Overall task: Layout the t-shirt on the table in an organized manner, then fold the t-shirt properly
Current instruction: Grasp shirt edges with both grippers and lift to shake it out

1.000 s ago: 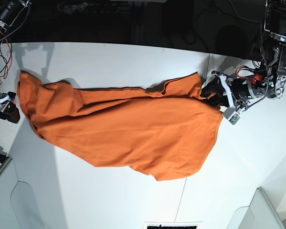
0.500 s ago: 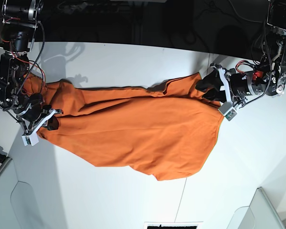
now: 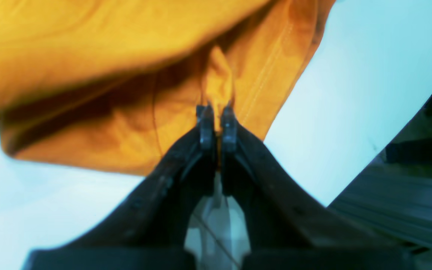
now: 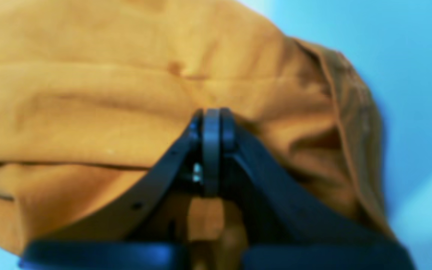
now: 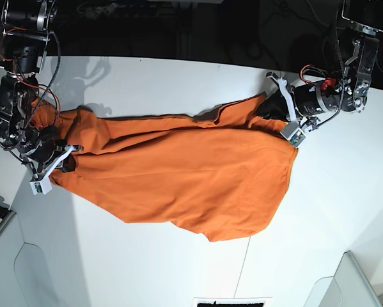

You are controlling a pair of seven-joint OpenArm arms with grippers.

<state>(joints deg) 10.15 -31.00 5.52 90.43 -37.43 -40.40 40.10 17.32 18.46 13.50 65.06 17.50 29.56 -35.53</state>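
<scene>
The orange t-shirt [image 5: 178, 169] lies crumpled and stretched sideways across the white table [image 5: 178, 80]. My left gripper [image 5: 271, 109] is at the shirt's far right corner. In the left wrist view it [image 3: 218, 110] is shut on a pinched ridge of hem cloth [image 3: 218, 82]. My right gripper [image 5: 64, 161] is at the shirt's left end. In the right wrist view it [image 4: 211, 112] is shut, its tips pressed into bunched t-shirt cloth [image 4: 126, 93], with more cloth under the fingers. The collar and sleeves cannot be made out.
A thin dark seam [image 5: 243, 268] runs across the tabletop on the right. Pale bin corners sit at the front left [image 5: 6, 256] and front right [image 5: 354, 281]. A black-and-white marker [image 5: 233, 302] lies at the front edge. Behind the table's far edge it is dark.
The right arm came in from the left edge onto the shirt's left end and shut. The left gripper shifted toward the far edge and shut on the right corner.
</scene>
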